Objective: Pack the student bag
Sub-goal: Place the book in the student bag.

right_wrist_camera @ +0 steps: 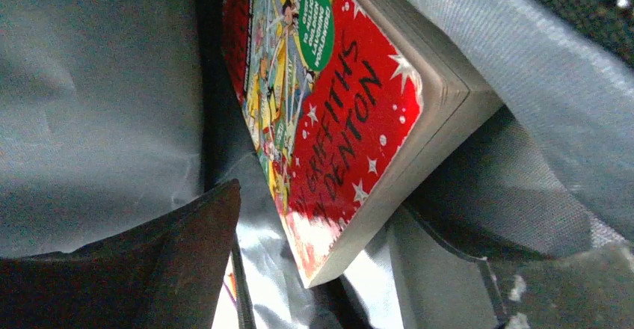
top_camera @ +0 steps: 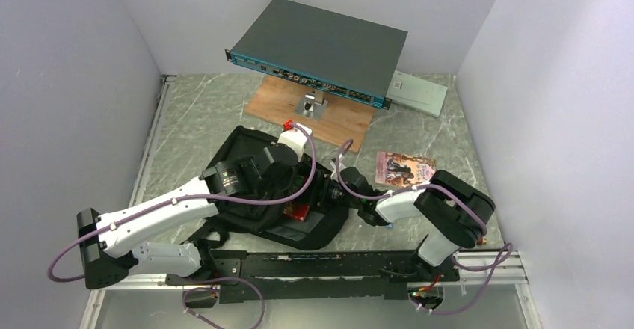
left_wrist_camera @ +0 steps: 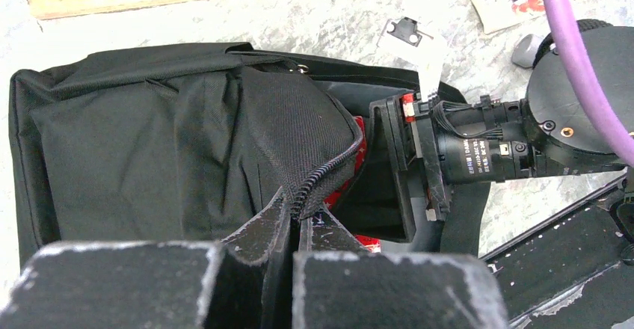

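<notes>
Top external view: the student bag lies flat on the marbled table, a little toward 7 o'clock of the middle. Both arms meet over its open mouth on the bag's 3 o'clock side. From the left wrist view, the left gripper is pressed together on the zippered edge of the bag's flap, with the black fabric pinched between its fingers and held up off the opening. The right arm's wrist comes in from 3 o'clock, its end down inside that opening. In the right wrist view, the right gripper is spread inside the bag, one dark finger at 7 o'clock and the other at 5 o'clock, clamping nothing. A red book lies tilted against the grey lining, its lower corner between the two fingers. At 12 o'clock of the table a rack-mount device sits raised over a wooden board. A magazine lies at 3 o'clock of the bag, just beside the right arm.
</notes>
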Robot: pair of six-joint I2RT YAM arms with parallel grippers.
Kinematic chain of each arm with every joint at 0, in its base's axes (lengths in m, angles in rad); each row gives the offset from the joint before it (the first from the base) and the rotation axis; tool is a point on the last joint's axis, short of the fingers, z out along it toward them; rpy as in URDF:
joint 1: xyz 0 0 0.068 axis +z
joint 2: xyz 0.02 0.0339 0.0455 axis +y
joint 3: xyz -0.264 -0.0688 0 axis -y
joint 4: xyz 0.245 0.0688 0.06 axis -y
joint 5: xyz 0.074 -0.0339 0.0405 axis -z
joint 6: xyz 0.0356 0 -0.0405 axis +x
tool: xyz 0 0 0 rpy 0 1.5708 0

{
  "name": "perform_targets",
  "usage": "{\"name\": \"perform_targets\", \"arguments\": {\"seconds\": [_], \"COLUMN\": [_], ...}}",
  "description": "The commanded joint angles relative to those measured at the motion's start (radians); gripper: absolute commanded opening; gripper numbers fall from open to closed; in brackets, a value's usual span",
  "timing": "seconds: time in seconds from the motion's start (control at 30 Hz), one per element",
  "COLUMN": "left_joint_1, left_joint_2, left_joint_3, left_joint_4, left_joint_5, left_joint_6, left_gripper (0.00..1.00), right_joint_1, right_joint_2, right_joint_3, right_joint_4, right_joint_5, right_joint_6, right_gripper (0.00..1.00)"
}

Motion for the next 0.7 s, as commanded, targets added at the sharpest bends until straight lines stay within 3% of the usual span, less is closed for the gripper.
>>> {"name": "perform_targets", "arguments": {"seconds": [0.0, 0.07, 0.17, 0.27, 0.37, 0.43, 0.53, 0.67], "left_joint_1": [0.001, 0.001, 0.001, 0.001, 0.000, 0.001, 0.001, 0.000], "left_joint_2": [-0.016, -0.016, -0.017, -0.022, -0.038, -0.045, -0.056, -0.057], "left_joint_3": [0.023, 0.014, 0.002, 0.011, 0.002, 0.004, -0.015, -0.033], "left_joint_4": [0.071, 0.080, 0.091, 0.071, 0.080, 0.069, 0.076, 0.099], "left_joint_5": [0.019, 0.031, 0.046, 0.039, 0.015, 0.008, 0.008, 0.034], "left_joint_6": [-0.002, -0.005, -0.022, -0.032, -0.006, -0.003, -0.008, -0.022], "left_gripper": [0.00, 0.00, 0.00, 0.00, 0.00, 0.00, 0.00, 0.00], "right_joint_1": [0.006, 0.014, 0.030, 0.043, 0.043, 0.043, 0.048, 0.050], "right_joint_2": [-0.027, -0.004, 0.065, 0.157, 0.235, 0.240, 0.206, 0.183], "right_joint_3": [0.026, 0.053, 0.129, 0.227, 0.279, 0.270, 0.211, 0.155], "right_joint_4": [-0.014, 0.028, 0.112, 0.151, 0.188, 0.235, 0.230, 0.220], "right_joint_5": [0.003, 0.004, 0.006, 0.008, -0.001, -0.006, 0.043, 0.033], "right_joint_6": [-0.078, -0.080, -0.075, -0.054, -0.060, -0.064, -0.072, -0.069], "right_gripper": [0.66, 0.42, 0.23, 0.16, 0.20, 0.31, 0.57, 0.67]}}
